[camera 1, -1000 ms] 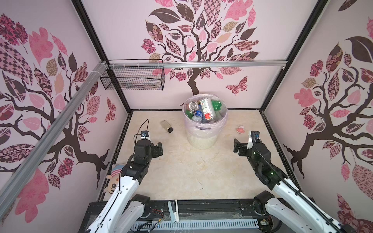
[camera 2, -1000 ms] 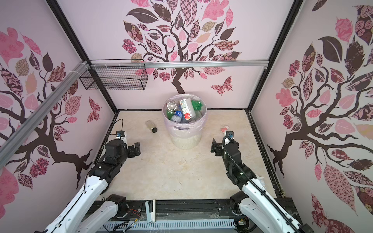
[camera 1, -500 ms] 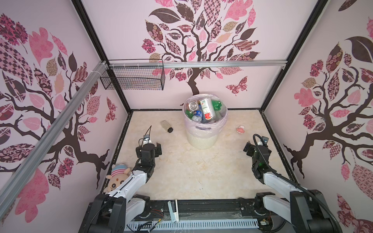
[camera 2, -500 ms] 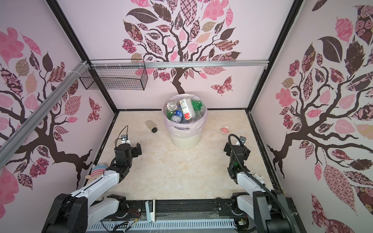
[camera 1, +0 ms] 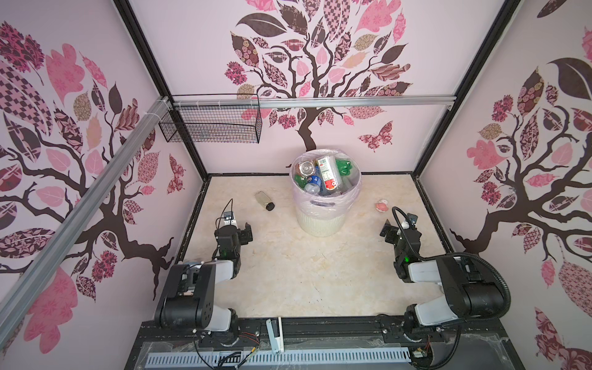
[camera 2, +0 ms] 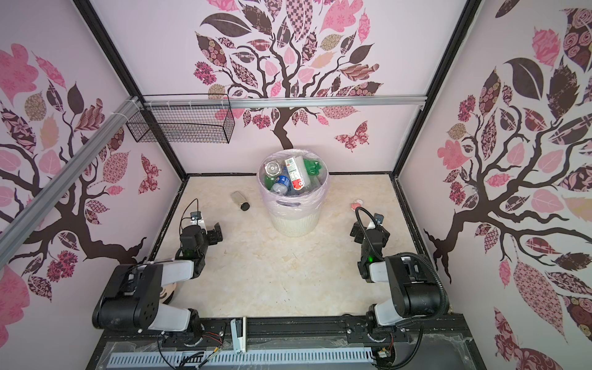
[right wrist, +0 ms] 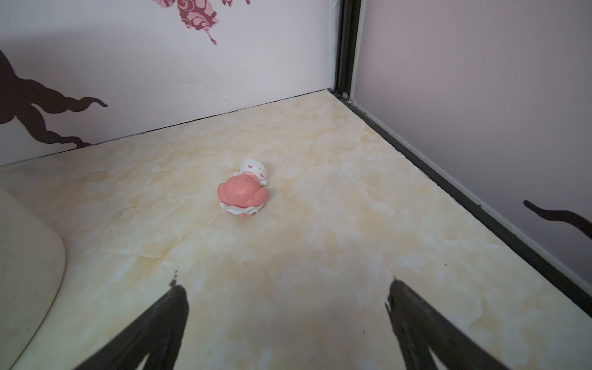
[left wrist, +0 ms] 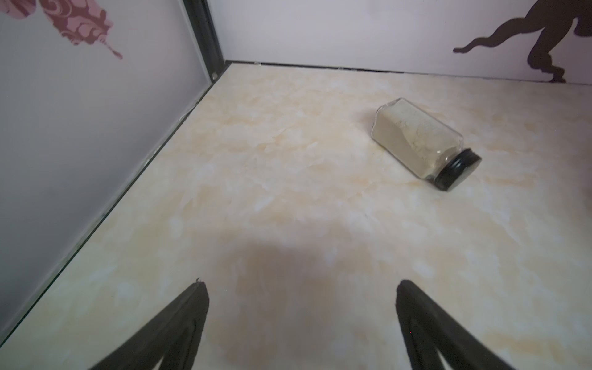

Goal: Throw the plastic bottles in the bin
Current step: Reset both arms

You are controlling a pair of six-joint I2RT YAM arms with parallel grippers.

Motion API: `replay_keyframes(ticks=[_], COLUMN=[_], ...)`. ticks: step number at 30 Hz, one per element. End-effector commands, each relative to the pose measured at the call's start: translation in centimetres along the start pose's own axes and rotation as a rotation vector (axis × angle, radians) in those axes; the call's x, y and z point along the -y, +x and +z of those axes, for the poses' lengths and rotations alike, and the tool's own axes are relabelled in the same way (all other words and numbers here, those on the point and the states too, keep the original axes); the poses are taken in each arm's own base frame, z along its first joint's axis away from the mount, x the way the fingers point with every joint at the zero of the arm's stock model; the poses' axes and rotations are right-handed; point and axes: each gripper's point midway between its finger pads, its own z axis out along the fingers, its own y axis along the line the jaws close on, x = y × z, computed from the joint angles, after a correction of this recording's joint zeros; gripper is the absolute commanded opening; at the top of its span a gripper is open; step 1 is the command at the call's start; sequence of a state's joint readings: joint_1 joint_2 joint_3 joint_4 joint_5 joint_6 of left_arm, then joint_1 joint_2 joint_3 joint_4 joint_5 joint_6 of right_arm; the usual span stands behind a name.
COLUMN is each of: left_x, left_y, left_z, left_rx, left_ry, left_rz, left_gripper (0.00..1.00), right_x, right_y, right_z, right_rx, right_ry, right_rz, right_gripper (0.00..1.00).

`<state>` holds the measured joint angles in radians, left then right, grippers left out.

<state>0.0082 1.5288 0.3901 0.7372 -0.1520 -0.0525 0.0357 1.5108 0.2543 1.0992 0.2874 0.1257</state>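
The bin (camera 1: 323, 221) (camera 2: 294, 224), a white ribbed wastebasket with a pale pink bag, stands at the back middle of the floor. The plastic bottles (camera 1: 324, 175) (camera 2: 290, 179) fill it to the rim: clear, green, blue-labelled and one red-labelled. One bottle lies on the floor. My left gripper (camera 1: 241, 231) (left wrist: 301, 285) hangs low at the left, open and empty, short of the bin. At the right, my right gripper (camera 1: 394, 228) (right wrist: 285, 288) is open and empty too, with the bin's wall (right wrist: 25, 256) beside it.
A brownish bottle with a black lid (camera 1: 265, 201) (left wrist: 423, 144) lies left of the bin. A small pink toy (camera 1: 382, 206) (right wrist: 244, 193) lies right of it. A black wire basket (camera 1: 211, 123) hangs on the back wall. Walls close in the floor on three sides.
Both arms have drawn back from a raised reach and folded low toward the front rail. Both grippers stayed open and empty.
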Motion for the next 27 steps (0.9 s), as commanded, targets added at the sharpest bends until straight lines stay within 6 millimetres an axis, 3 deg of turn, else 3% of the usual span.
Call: replay_keyframes(ticks=[1,4,27], left_x=[0.0,0.0,0.1], left_y=[-1.8,-2.1,-1.9], left_z=[-0.1,0.4,0.2], left_rx=[0.098,0.113,0.093], left_ry=[0.051,0.047,0.049], left_rz=[-0.037,-0.034,-0.026], left_gripper=[0.95,0.96,0.98], right_x=[-1.4,-1.5,-1.7], right_y=[-1.6,-0.5,-0.8], right_z=[0.0,0.7,0.5], right_rx=[0.108,0.008,0.036], right_ry=[-0.090,-0.064,-0.073], right_rz=[-0.012,-0.030,-0.033], right_gripper=[1.00,1.00,1.00])
